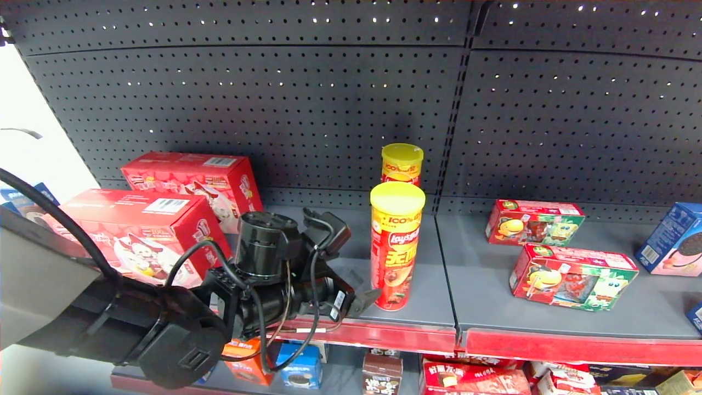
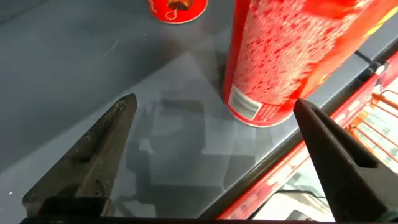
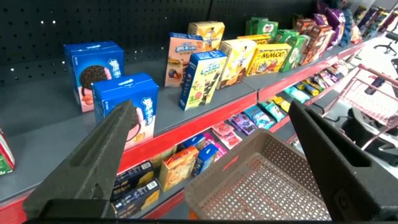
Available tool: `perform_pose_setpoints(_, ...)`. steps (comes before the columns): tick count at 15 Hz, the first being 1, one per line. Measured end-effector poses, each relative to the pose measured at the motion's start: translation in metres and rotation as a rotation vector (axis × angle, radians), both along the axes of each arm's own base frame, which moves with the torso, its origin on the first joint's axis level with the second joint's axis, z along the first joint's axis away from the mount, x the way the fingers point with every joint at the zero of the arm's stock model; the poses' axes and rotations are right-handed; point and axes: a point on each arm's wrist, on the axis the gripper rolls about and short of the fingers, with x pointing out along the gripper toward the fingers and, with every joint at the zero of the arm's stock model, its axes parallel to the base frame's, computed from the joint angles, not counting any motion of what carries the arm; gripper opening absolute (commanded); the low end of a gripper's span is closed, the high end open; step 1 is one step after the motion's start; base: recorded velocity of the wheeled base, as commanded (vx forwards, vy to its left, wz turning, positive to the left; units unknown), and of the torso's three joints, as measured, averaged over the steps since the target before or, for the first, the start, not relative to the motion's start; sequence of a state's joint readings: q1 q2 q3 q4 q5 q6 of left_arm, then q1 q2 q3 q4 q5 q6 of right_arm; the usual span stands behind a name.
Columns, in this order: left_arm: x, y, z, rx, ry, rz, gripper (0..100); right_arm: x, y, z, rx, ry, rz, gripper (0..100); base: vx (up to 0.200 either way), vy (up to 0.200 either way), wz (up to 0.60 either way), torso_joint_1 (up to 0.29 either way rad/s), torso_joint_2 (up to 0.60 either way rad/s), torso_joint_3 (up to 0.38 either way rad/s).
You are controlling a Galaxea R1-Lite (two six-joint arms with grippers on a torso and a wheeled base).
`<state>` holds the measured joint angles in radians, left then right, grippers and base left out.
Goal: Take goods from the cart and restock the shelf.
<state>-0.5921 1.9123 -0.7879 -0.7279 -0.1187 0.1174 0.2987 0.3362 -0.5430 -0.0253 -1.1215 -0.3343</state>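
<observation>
Hanging low in the head view, left of centre, the left gripper gapes wide and empty. The front can stands just past its fingertips on the shelf, with a second can behind. The right gripper is also wide and empty, hovering over a mesh basket.

Bright, even light; white blowout at head view's left edge; light pinpoints through pegboard holes.
</observation>
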Motion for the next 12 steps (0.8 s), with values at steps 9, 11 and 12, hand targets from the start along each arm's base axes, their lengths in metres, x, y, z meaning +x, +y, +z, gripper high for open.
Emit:
perform_pose_setpoints(9, 0.013, 0.012, 0.002, -0.006, -0.012, 0.050, 100, -0.001, 0.000, 0.000, 0.000, -0.001, 0.000, 100, 0.000, 0.000, 0.00, 0.000, 0.00, 0.000)
perform_pose_setpoints(11, 0.015, 0.011, 0.003, -0.009, -0.015, 0.051, 100, -0.001, 0.000, 0.000, 0.000, -0.001, 0.001, 100, 0.000, 0.000, 0.00, 0.000, 0.00, 0.000)
perform_pose_setpoints(12, 0.016, 0.010, 0.003, -0.011, -0.017, 0.052, 100, -0.001, 0.000, 0.000, 0.000, -0.001, 0.002, 100, 0.000, 0.000, 0.00, 0.000, 0.00, 0.000)
